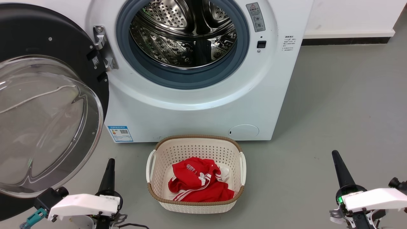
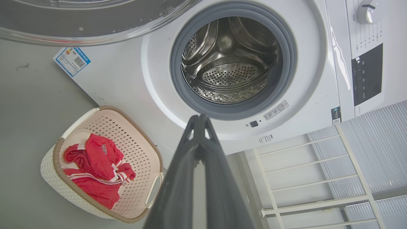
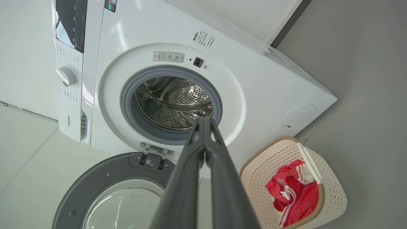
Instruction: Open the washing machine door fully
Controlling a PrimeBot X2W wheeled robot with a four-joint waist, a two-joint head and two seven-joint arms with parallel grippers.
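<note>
Grey floor (image 1: 334,105); black washing machine door (image 1: 47,114) wide open; left pincer (image 1: 110,163), right pincer (image 1: 335,156) clenched.

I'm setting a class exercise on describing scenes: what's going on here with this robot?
The washing machine door stands wide open, left of the washing machine, baring the steel drum. Neither hand grips it: the left hand and right hand are both shut and empty. A basket of red clothes sits in front.

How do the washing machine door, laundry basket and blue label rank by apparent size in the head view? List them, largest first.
1. washing machine door, though it is nearest the camera.
2. laundry basket.
3. blue label.
</note>
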